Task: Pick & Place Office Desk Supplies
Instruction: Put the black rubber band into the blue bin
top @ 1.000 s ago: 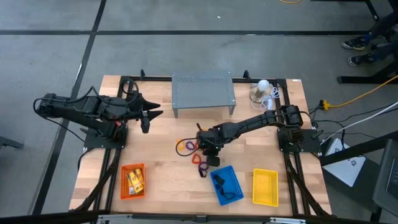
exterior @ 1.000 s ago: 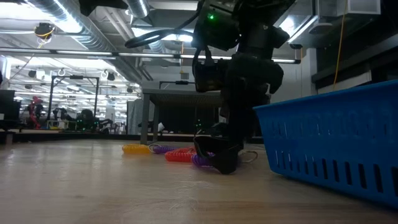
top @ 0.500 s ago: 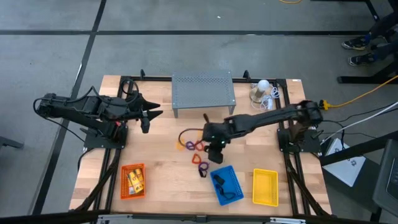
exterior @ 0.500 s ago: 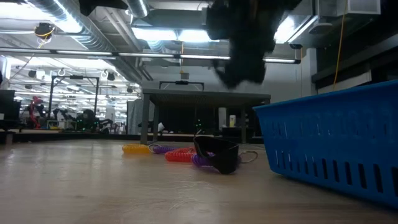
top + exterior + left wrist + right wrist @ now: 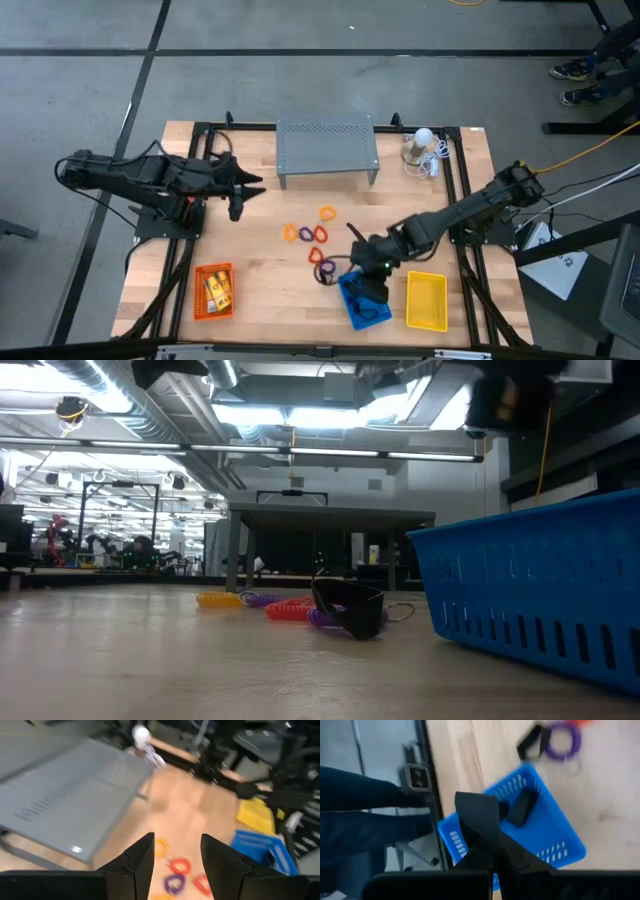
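My right gripper (image 5: 372,278) hangs over the blue basket (image 5: 350,305), shut on a small black clip (image 5: 475,815). Another black piece (image 5: 520,807) lies inside that basket. One more black clip (image 5: 350,610) rests on the table next to a purple loop (image 5: 325,270). Several orange, red and purple loops (image 5: 306,234) lie flat mid-table, one orange loop (image 5: 327,212) farther back. Yellow-orange packets (image 5: 217,290) sit in the orange basket (image 5: 200,300). My left gripper (image 5: 245,190) is starting to move, open, at the table's left, above the wood. My right gripper pinches the black clip between its two fingers (image 5: 492,857), which come at it from above, pointing down. The clip's wide end (image 5: 472,805) sticks out beyond the fingertips. It is lifted clear, over the blue basket's inside.
A yellow basket (image 5: 426,300) stands right of the blue one at the near edge. The grey perforated shelf (image 5: 327,150) stands at the far edge, with the white bulb and cord (image 5: 424,140) to its right. Bare wood lies between the loops and the left arm.
My right gripper has risen from the table beside the loops and swung toward the near edge, ending above the blue basket with the black clip in its fingers. The other black clip and the loops beside it have stayed on the table.
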